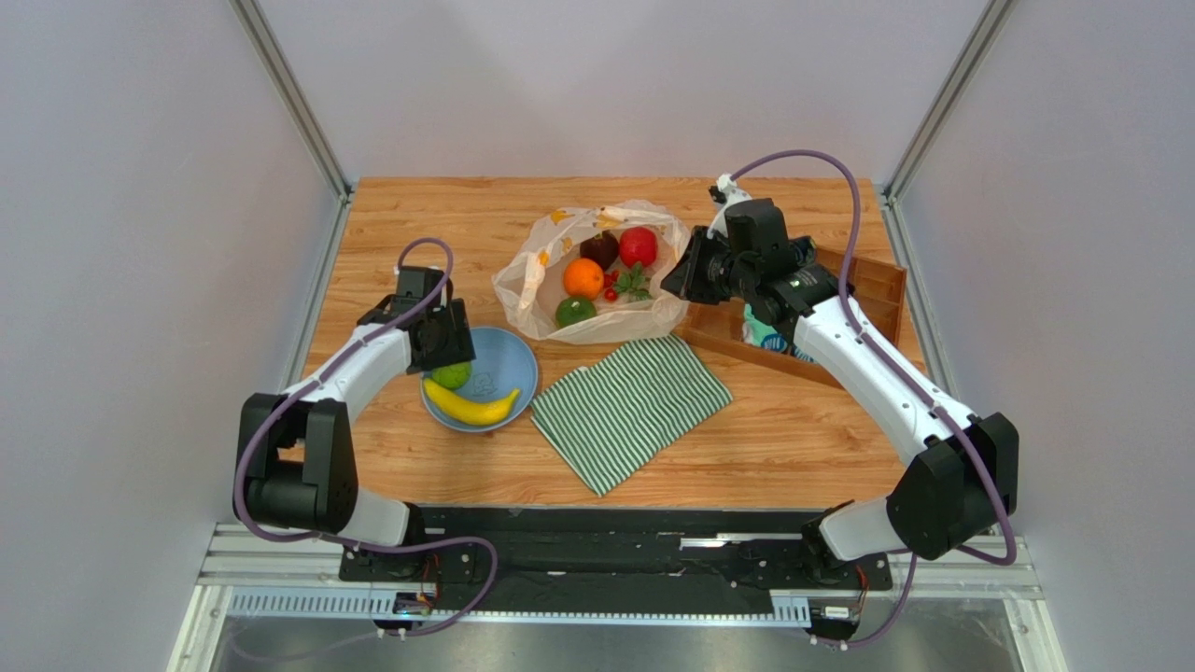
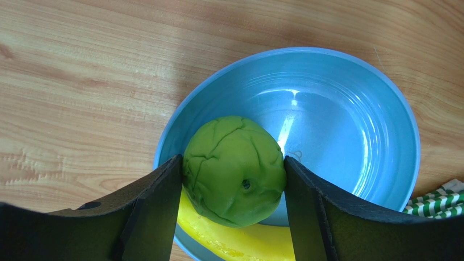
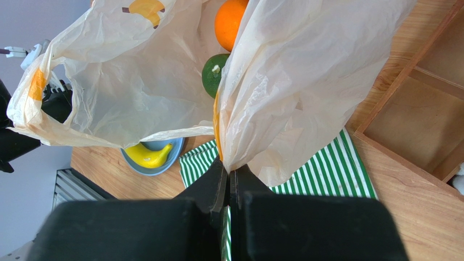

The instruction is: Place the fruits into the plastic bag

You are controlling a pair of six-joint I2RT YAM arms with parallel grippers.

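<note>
The left arm folds at its elbow low on the left, and its forearm reaches up and right over the blue plate (image 2: pixel 354 109). The left gripper (image 1: pixel 446 361) points down, its two fingers (image 2: pixel 158 201) pressed against either side of a light green fruit (image 2: pixel 234 174). That fruit sits in the plate, touching the yellow banana (image 1: pixel 474 408) that lies along the plate's near rim.

The right arm stretches from its base up and left across the table (image 1: pixel 786 434), with its wrist turned sideways above the wooden tray (image 1: pixel 870 287). The right gripper (image 3: pixel 229 179) is pinched tight on the right edge of the plastic bag (image 3: pixel 283 81), holding that side raised.

The bag lies at the far middle of the table with its mouth open. Inside it are an orange (image 1: pixel 584 277), a red apple (image 1: pixel 638 247), a dark purple-brown fruit (image 1: pixel 599 249), a dark green fruit (image 1: pixel 574 311) and small red berries (image 1: pixel 613 291). A green-striped cloth (image 1: pixel 631 406) lies just in front of the bag, beside the plate.
</note>
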